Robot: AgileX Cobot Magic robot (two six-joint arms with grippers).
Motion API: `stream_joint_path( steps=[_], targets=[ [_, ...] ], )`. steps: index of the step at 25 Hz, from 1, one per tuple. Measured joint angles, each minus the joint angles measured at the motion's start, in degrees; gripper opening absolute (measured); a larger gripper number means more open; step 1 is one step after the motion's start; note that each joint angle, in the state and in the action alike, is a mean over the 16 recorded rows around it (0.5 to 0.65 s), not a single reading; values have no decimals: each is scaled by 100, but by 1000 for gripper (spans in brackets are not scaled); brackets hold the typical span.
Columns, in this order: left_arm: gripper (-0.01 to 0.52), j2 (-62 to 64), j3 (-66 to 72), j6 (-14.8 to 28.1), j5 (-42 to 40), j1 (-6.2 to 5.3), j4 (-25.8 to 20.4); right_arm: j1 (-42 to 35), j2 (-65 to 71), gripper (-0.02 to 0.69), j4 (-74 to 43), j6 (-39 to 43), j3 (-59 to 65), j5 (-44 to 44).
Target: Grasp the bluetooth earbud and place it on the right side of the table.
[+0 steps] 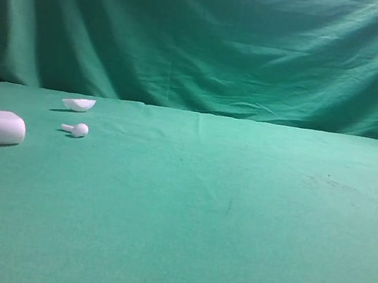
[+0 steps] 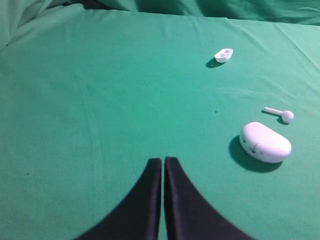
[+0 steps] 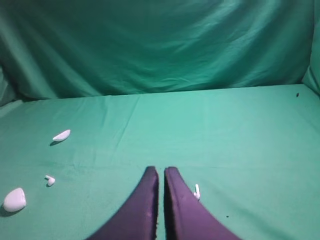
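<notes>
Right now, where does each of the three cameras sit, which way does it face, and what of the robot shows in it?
Exterior high: low at the table's front edge, facing the green backdrop; no robot part shows.
Left wrist: on the left arm, looking down over the shut left gripper toward the case, earbud and lid.
Right wrist: on the right arm, facing the backdrop over the shut right gripper; a second earbud lies beside its finger.
Shared: all three show the case, lid and left-side earbud.

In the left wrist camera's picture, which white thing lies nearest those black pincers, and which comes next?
From the left gripper:
1. The pebble-shaped case, ahead to its right.
2. The bluetooth earbud, just beyond the case.
3. The shell-shaped lid, farthest, up the cloth.
</notes>
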Motion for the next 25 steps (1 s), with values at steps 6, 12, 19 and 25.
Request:
stream_joint_path(
  steps=[6,12,19,25],
  targets=[
    [0,0,0,0,0,0,0,0,-271,0,-131,4,189,-285],
    [0,0,0,0,0,0,0,0,-516,0,-323,-1,931,-1119],
    [0,0,0,0,0,0,0,0,-783,0,-561,-11,2532,-2658],
    [0,0,0,0,0,0,0,0,-847,0,-669,-19,3802,-3580]
  ],
)
